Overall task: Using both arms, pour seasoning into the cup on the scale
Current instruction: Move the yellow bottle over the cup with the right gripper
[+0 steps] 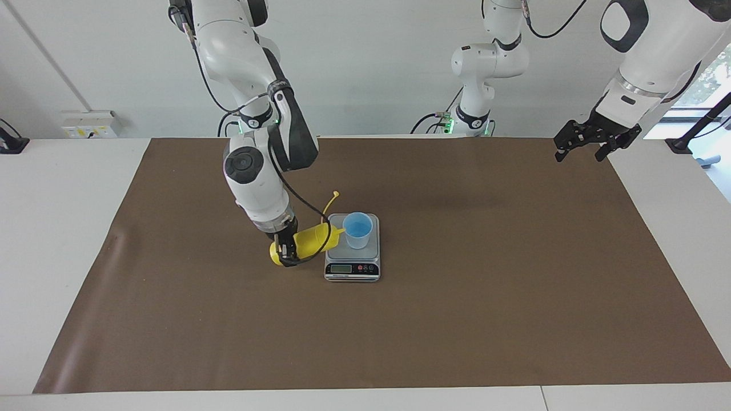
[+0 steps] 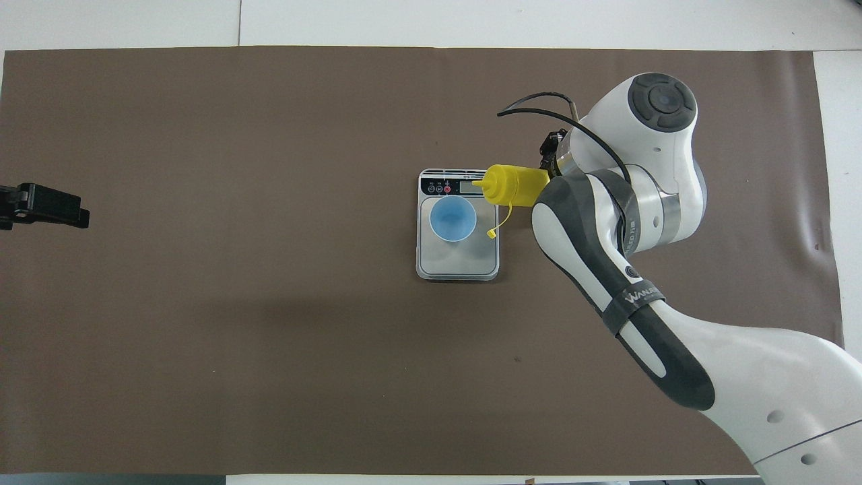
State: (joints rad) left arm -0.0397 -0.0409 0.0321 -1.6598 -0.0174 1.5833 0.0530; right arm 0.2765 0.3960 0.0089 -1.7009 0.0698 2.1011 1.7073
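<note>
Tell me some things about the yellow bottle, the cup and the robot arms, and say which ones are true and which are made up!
1. The right gripper is holding the yellow bottle. True.
2. The bottle stands straight up on the table. False: it is tipped on its side in the air, its nozzle pointing toward the cup.
3. The cup sits on the scale. True.
4. The cup is lying on its side. False: it stands upright, open end up.
5. The left gripper is helping to hold the cup. False: it waits up in the air at the left arm's end of the table, holding nothing.
</note>
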